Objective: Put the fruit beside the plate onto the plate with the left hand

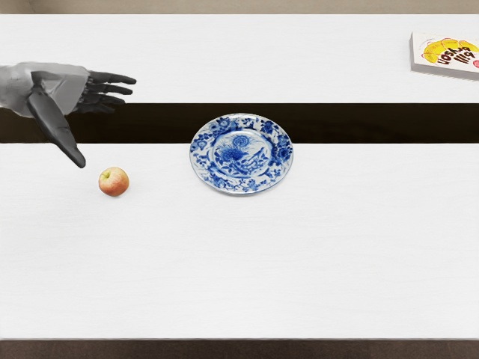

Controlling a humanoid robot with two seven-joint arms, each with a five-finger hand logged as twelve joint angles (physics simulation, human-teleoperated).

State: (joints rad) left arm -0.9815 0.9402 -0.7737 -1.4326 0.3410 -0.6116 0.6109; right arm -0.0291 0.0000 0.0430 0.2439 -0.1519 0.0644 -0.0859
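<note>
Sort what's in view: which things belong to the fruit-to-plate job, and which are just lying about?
Job: blue-and-white plate, nothing on it; apple, left of it, not touching; left hand, open, up-left of the apple.
Lying about: printed box at the far right edge.

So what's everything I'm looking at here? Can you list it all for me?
apple: one, red and yellow, on the near white surface, left of the plate and apart from it
plate: one, white with a blue pattern, middle of the view, nothing on it
box: one, white with a yellow picture, far right corner, cut off by the picture's edge
table: white, a near and a far surface with a dark gap between
left hand: one, grey and black, in from the left edge, up and left of the apple, fingers spread, holding nothing
right hand: not in view
</note>
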